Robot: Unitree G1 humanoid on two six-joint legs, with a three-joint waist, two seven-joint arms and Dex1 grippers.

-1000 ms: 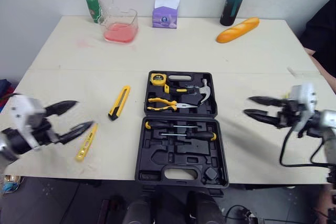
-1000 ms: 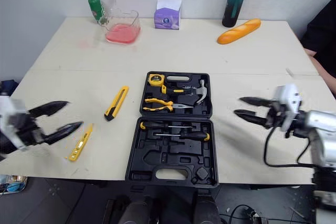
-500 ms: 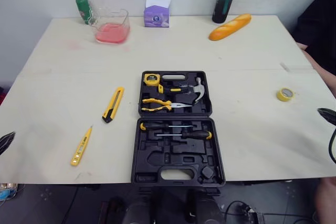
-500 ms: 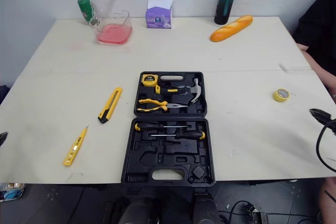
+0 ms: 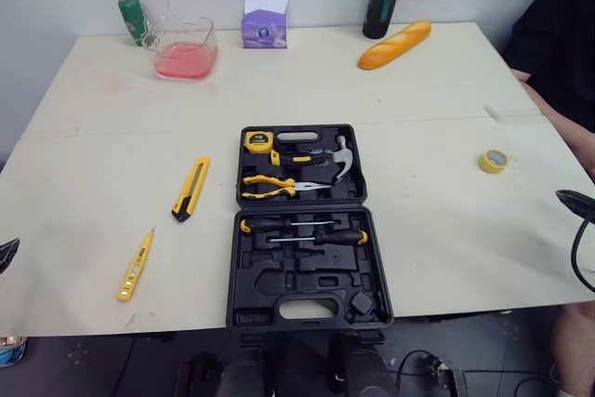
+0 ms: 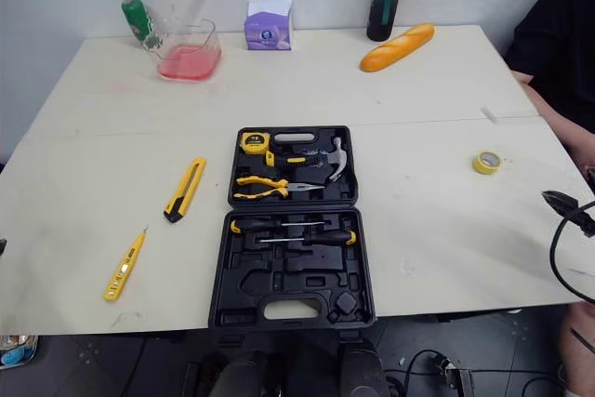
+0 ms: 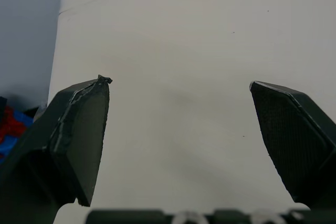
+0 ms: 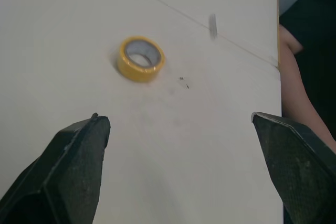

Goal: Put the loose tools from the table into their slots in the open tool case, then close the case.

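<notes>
Right wrist view: right gripper (image 8: 178,121) spread wide and empty, yellow tape roll (image 8: 140,58) flat on the table (image 8: 63,14) beyond the fingertips, nearer one finger, not yet between them. Likely not the next pick; to take it, one would advance and shift until the ring sits centred in the gap, then pinch across its outer wall. Left gripper (image 7: 178,83) also gapes empty; utility knife (image 5: 191,188), yellow tester pen (image 5: 136,265) and open tool case (image 5: 279,281) lie well beyond its fingers.

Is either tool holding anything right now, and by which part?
Nothing is held: left tool and right tool are both open over the table; the tape roll lies untouched.
</notes>
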